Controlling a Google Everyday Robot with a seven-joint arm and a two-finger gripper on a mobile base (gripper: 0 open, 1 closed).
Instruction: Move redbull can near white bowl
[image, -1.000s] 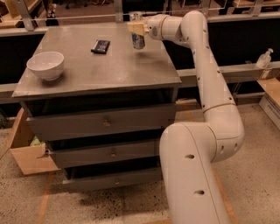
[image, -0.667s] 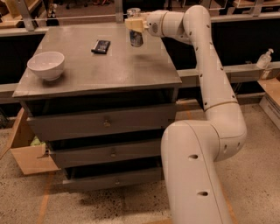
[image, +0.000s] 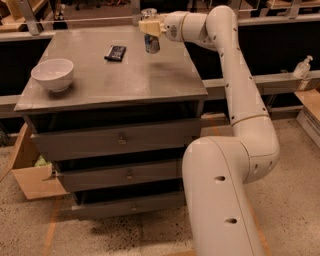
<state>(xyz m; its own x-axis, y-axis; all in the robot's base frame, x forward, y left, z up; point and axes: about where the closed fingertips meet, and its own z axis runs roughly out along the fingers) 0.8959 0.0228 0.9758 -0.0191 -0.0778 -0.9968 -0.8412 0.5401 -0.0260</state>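
The redbull can (image: 151, 41) is a slim silver can with blue panels, upright over the far middle of the grey cabinet top (image: 135, 75). My gripper (image: 150, 26) is shut on the redbull can near its top, holding it clear of the surface. The white bowl (image: 52, 74) sits at the front left of the cabinet top, well to the left of and nearer the camera than the can.
A flat black rectangular object (image: 115, 52) lies on the top between bowl and can, near the back. A clear pump bottle (image: 303, 67) stands on a ledge at the right. A cardboard box (image: 30, 170) sits on the floor at the left. Drawers face front.
My gripper has moved the can a little to the left over the far part of the cabinet top. The bowl and the black object have not moved.
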